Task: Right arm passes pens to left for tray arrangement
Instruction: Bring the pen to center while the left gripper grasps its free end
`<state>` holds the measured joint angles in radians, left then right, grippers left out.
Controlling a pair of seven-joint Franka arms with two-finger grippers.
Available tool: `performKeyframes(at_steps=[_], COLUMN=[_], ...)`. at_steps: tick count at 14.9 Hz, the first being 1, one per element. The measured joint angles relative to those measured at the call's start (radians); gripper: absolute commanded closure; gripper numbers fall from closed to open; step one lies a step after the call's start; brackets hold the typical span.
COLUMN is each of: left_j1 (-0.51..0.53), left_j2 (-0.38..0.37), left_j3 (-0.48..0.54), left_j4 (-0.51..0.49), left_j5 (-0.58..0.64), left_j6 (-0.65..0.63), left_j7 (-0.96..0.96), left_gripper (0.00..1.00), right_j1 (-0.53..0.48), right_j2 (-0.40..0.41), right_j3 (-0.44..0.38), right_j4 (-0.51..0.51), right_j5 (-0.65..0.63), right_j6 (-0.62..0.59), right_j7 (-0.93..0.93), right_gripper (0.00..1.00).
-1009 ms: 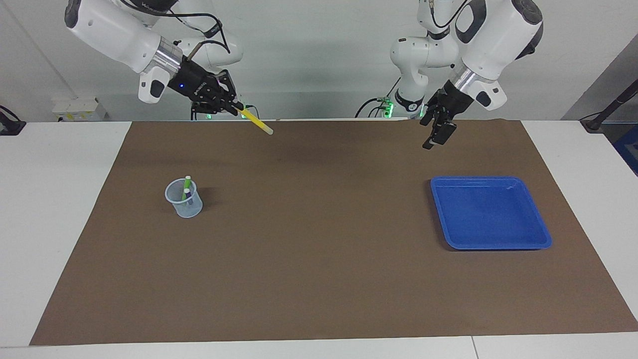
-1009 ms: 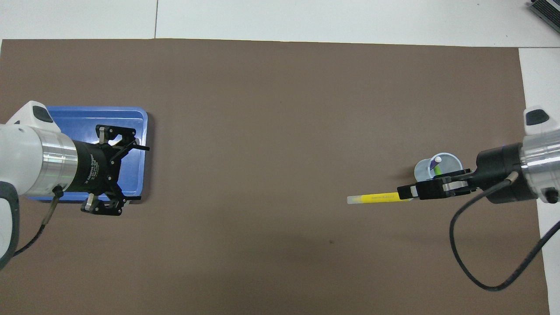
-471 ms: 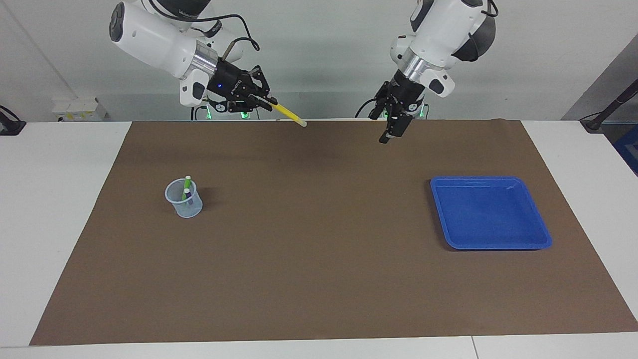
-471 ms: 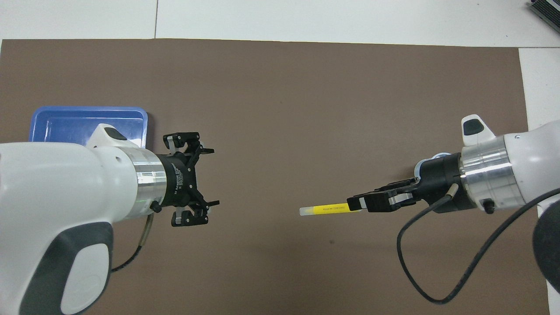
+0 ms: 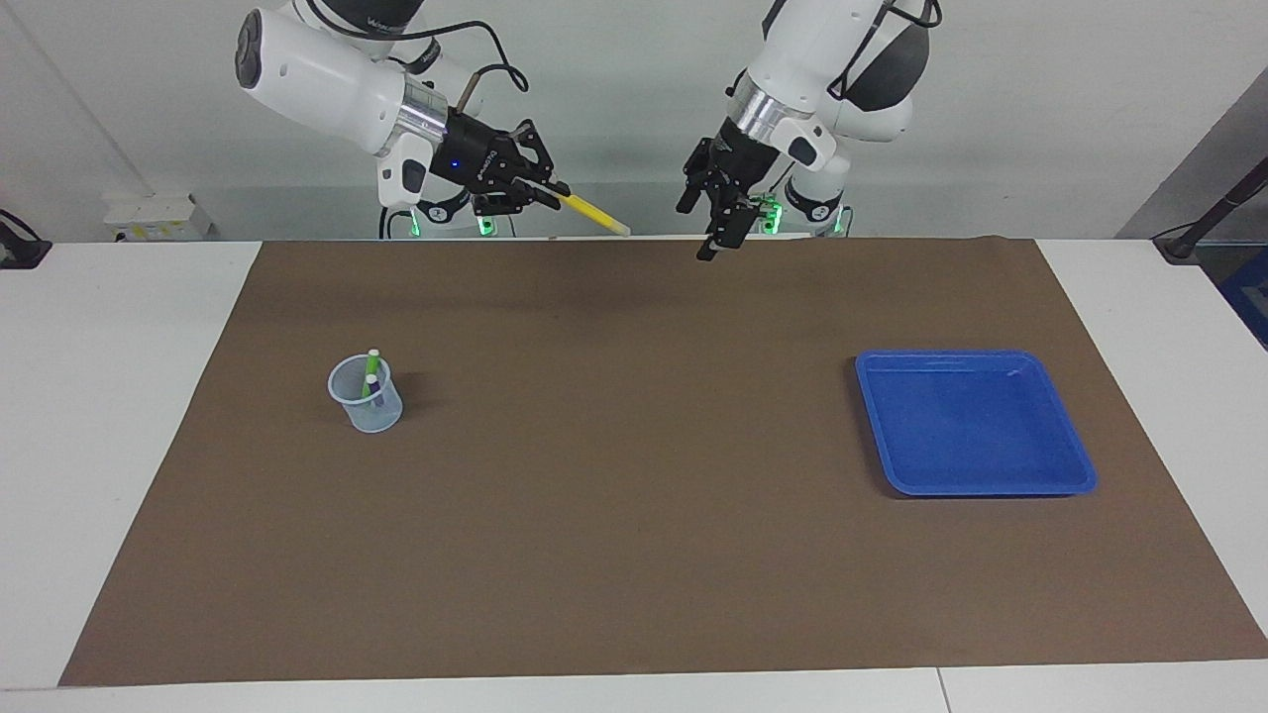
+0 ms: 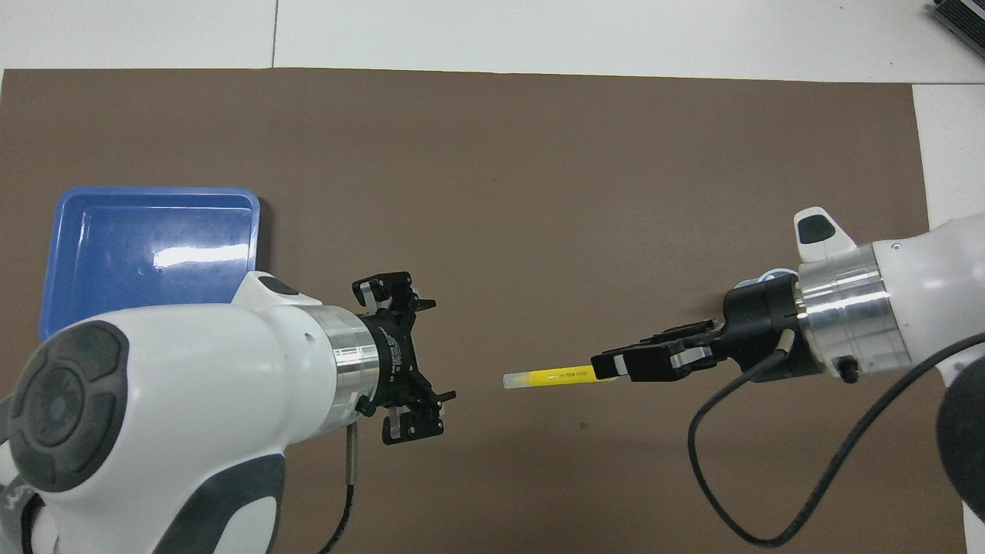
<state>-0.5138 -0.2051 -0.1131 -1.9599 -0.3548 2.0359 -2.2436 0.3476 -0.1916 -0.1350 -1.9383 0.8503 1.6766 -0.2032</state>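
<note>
Your yellow pen [image 5: 592, 212] is up in the air over the middle of the brown mat [image 5: 634, 555], clamped at its coloured end by the right gripper [image 5: 551, 192], with its pale end pointing toward the left gripper [image 5: 715, 220]. Judge it light, stiff and smooth-barrelled, so it could pivot or slip if pinched near one tip. Take it on the free stretch between the pale end and the right gripper's fingers, across the barrel.

The left gripper hangs with its jaws spread wide and empty, near the pale tip but not touching it.

Measured from the mat's middle, the cup [image 5: 367, 395] stands toward the right arm's end, with the green pen [image 5: 370, 368] and purple pen [image 5: 371, 385] upright in it. The blue tray [image 5: 1075, 473] lies toward the left arm's end, with nothing in it.

From overhead, the right wrist covers nearly all of the cup, and the left arm hides a corner of the tray. How much of the yellow barrel sits inside the fingers you cannot make out.
</note>
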Motion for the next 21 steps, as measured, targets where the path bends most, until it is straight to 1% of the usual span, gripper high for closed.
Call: performKeyframes(at_steps=[3,7,12,13,15,16,17,21], left_j1=[-0.035,-0.039,-0.041,-0.041,-0.041,-0.041,-0.041,-0.041], left_j2=[0.002,0.01,0.021,0.022,0.023,0.023,0.023,0.027], left_j3=[-0.035,-0.088,-0.104,-0.105,-0.107,-0.109,-0.11,-0.119], left_j4=[0.017,0.05,0.061,0.061,0.063,0.063,0.064,0.064], left_j5=[-0.001,-0.001,-0.001,-0.001,-0.001,-0.001,-0.001,0.002], left_j6=[0.006,0.008,0.007,0.007,0.008,0.008,0.01,0.059], left_j7=[-0.062,-0.134,-0.173,-0.176,-0.181,-0.187,-0.191,-0.193], left_gripper=[0.0,0.0,0.0,0.02,0.09,0.19,0.21,0.22], right_j1=[0.001,0.001,0.001,0.001,0.001,0.001,0.001,0.001], right_j2=[-0.002,-0.005,-0.011,-0.011,-0.011,-0.011,-0.011,-0.012], right_j3=[0.02,0.034,0.033,0.033,0.033,0.033,0.033,0.033], right_j4=[-0.001,-0.005,-0.013,-0.014,-0.015,-0.015,-0.015,-0.016], right_j5=[0.002,0.039,0.041,0.041,0.041,0.041,0.041,0.041], right_j6=[0.017,0.032,0.037,0.037,0.037,0.037,0.037,0.037], right_j7=[-0.011,-0.027,-0.036,-0.04,-0.043,-0.043,-0.043,-0.044], right_gripper=[1.0,1.0,1.0,1.0,1.0,1.0,1.0,1.0])
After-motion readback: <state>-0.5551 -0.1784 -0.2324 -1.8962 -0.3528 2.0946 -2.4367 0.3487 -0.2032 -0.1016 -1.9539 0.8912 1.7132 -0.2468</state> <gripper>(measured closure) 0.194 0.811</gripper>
